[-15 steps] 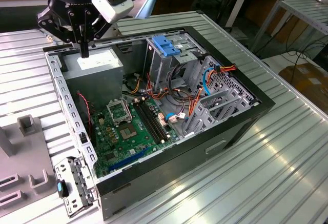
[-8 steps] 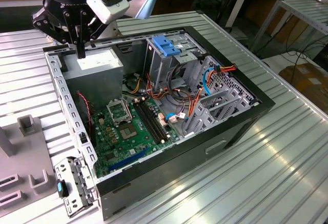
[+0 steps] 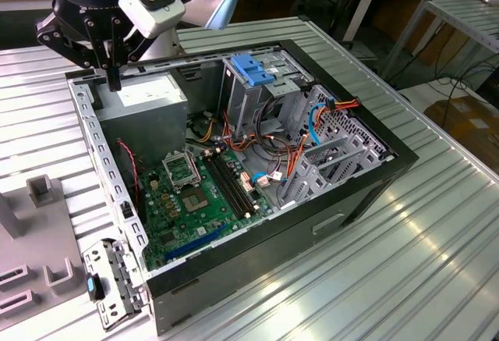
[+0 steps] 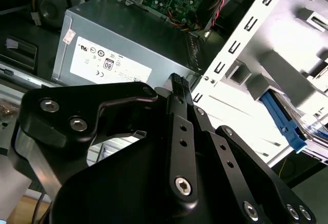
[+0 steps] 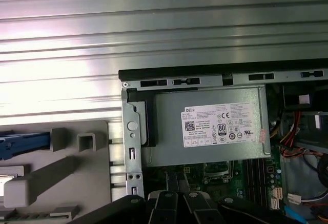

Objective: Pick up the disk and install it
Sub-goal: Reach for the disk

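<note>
An open desktop computer case (image 3: 327, 224) lies on its side on a ribbed metal bench (image 3: 437, 263), its insides facing up. The robot arm's gripper (image 3: 115, 79) hangs over the case's far corner, toward the exterior view's left. It is just above the grey power supply box (image 3: 144, 95) with the white sticker. The fingers (image 4: 177, 83) look closed together and hold nothing.

In the first wrist view the gripper (image 5: 177, 185) points down at the edge of the power supply (image 5: 210, 126) nearest the green motherboard (image 3: 195, 200). In the second wrist view the fingertips stand close over that same box (image 4: 118, 49), not clearly touching it.

The disk (image 5: 23, 144) is outside the case. The first wrist view shows a strip of its bright blue rail at the picture's edge. It rests on a grey fixture (image 5: 77, 167) that sits on the bench beside the case wall, well apart from the gripper.

Inside the case, a metal drive cage (image 3: 242, 103) stands upright with a blue plastic latch (image 3: 253, 68) on top. Red, orange and blue cables (image 3: 312, 122) loop beside it.
</note>
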Robot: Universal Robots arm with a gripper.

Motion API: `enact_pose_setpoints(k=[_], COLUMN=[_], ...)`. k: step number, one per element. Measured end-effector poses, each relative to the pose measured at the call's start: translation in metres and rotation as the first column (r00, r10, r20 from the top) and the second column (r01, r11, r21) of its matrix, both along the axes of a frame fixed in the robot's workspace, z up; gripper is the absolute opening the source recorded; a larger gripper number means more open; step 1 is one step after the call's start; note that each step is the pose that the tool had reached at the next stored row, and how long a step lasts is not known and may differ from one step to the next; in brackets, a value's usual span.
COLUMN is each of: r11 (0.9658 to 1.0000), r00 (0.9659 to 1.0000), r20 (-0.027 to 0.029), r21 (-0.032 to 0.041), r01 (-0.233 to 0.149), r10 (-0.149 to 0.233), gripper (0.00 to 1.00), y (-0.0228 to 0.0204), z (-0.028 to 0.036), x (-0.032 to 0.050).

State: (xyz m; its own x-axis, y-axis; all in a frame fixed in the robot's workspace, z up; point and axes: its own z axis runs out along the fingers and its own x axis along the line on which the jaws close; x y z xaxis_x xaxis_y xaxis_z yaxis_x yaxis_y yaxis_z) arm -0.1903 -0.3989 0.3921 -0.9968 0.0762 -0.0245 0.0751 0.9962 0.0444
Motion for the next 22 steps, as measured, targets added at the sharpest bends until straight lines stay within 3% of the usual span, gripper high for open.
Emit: enact_pose_setpoints(k=[22], r11=[1.0], r00=[1.0], r20=[0.0], r21=[0.0], r01=[0.0], r10=[0.0], gripper=[0.11], y=[0.0], z=[-0.0007], x=[-0.0198])
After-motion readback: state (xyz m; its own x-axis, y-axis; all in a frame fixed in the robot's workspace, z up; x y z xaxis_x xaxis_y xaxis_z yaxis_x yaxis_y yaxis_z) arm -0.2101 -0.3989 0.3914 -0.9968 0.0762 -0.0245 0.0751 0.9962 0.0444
